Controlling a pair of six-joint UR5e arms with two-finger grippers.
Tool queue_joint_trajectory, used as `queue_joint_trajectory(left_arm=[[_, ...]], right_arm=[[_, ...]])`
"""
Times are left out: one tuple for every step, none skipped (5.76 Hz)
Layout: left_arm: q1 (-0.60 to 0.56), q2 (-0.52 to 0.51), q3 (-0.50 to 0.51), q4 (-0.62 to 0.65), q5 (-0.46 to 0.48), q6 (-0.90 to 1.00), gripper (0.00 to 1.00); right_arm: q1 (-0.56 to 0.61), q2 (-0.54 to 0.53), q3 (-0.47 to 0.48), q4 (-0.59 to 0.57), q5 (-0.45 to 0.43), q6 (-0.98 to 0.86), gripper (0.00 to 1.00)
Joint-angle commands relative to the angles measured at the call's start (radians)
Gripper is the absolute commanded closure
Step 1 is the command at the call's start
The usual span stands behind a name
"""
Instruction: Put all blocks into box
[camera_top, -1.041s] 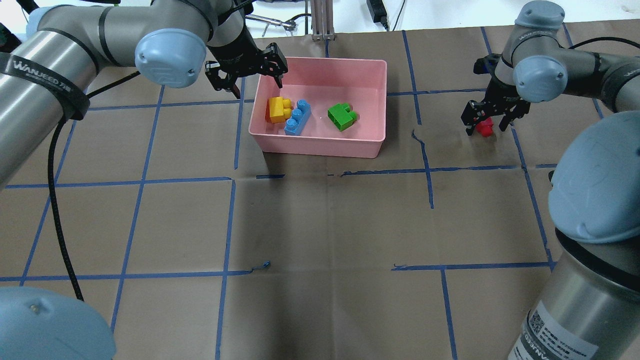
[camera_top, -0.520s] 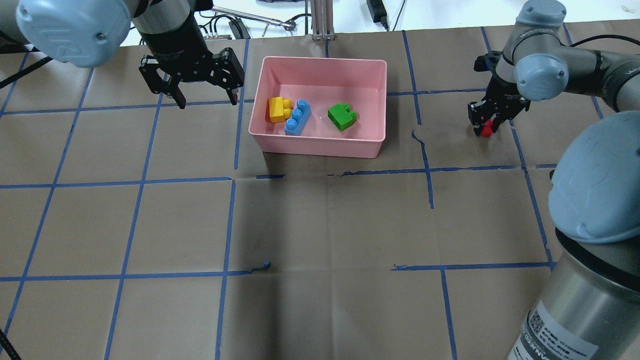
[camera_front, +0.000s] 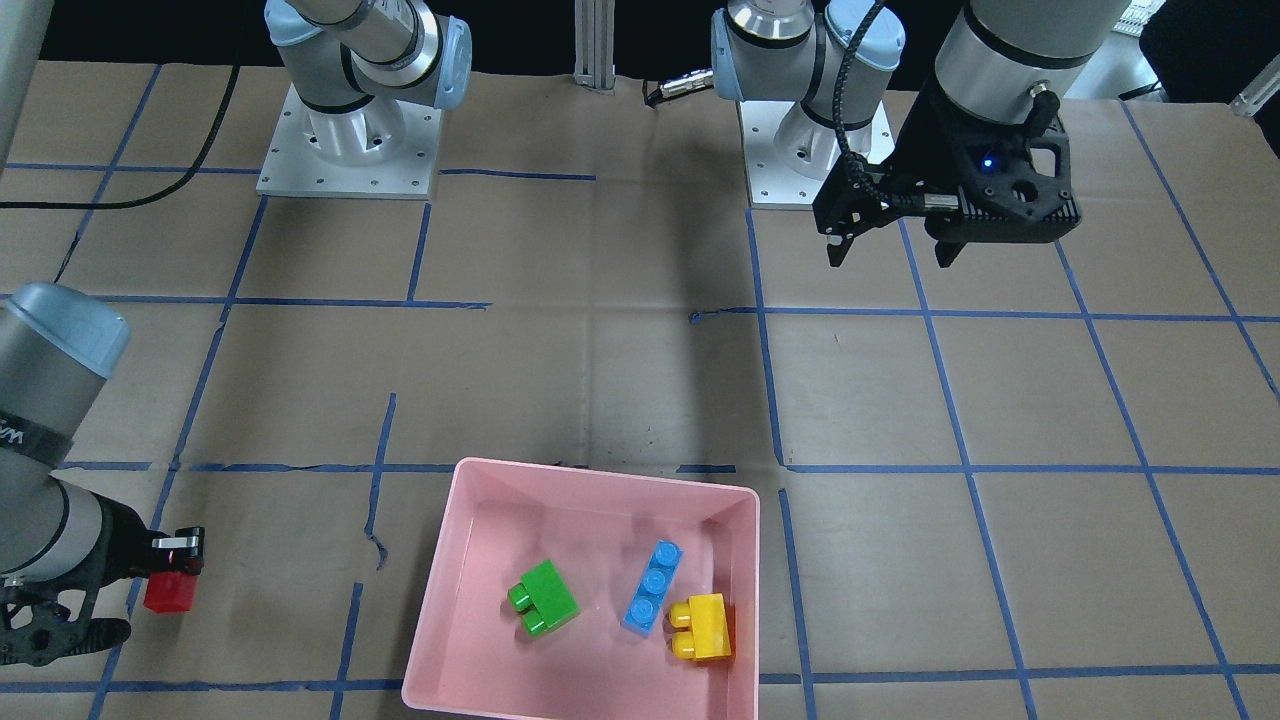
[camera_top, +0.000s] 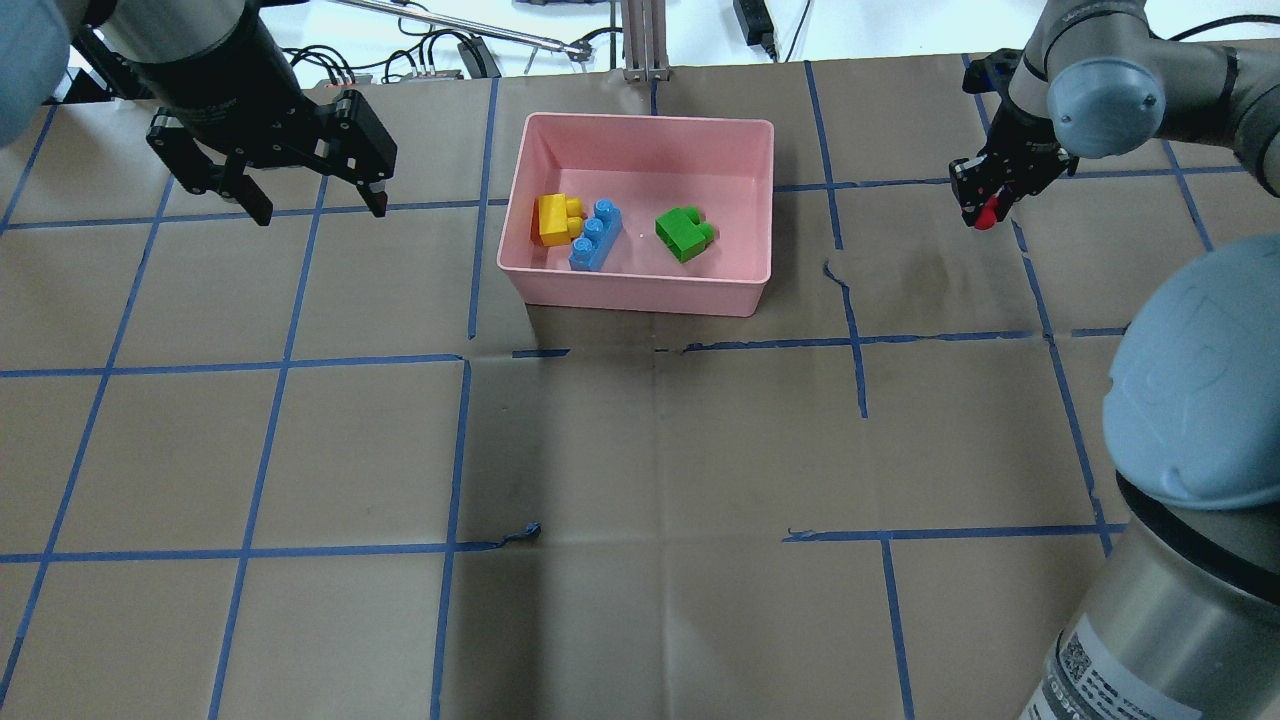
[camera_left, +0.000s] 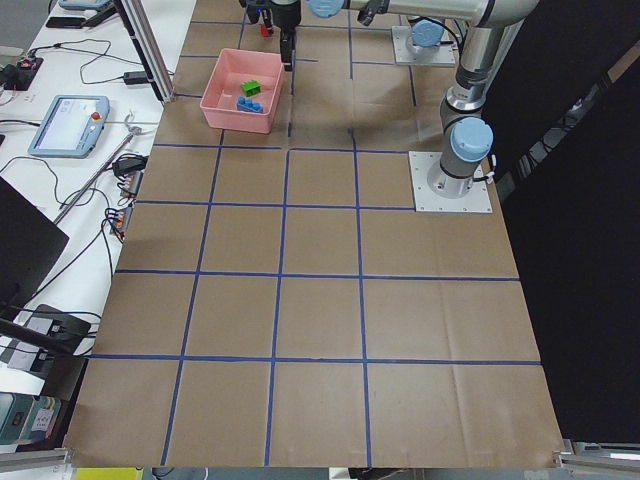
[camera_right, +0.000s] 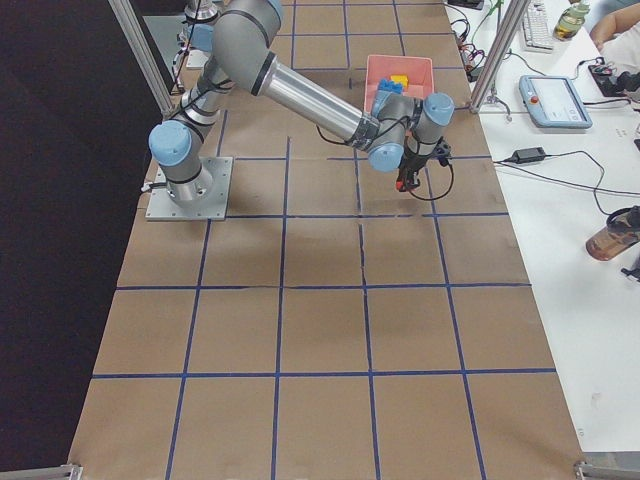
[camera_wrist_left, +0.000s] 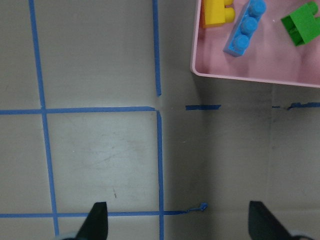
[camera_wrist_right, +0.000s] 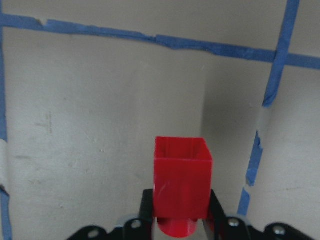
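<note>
Table (camera_top: 640, 450) is covered in brown paper with a grid of blue tape lines (camera_top: 280, 365), and the pink box (camera_top: 640, 296) sits toward its far edge, roughly in the middle. Left tool (camera_top: 321, 212) hangs over the table off to the box's left, fingers spread wide apart with nothing between them. Right tool (camera_top: 980, 205) is well off to the box's right, pinched tight on the red block (camera_top: 988, 213); the wrist cam shows that block gripped between both fingers with bare table below it. Inside the box, the long blue block (camera_top: 595, 235) lies at an angle with the yellow block (camera_top: 555, 220) right up against it near the left wall. The green block (camera_top: 684, 234) sits on its own further right.
</note>
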Motion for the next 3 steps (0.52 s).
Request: queue_joint_trajectory(left_arm=[[0.018,0.056,-0.055,-0.012,0.0,-0.004,0.01],[0.018,0.062,-0.061,-0.006,0.003,-0.009,0.01],[0.018,0.064,-0.058,-0.007,0.0,-0.005,0.01]], right_arm=[[0.069,-0.027,-0.177,0.201,0.021,0.099,0.9],[0.178,-0.026,-0.24,0.278,0.051,0.288,0.9],[0.275,-0.021,-0.245,0.265,0.076,0.462,0.9]])
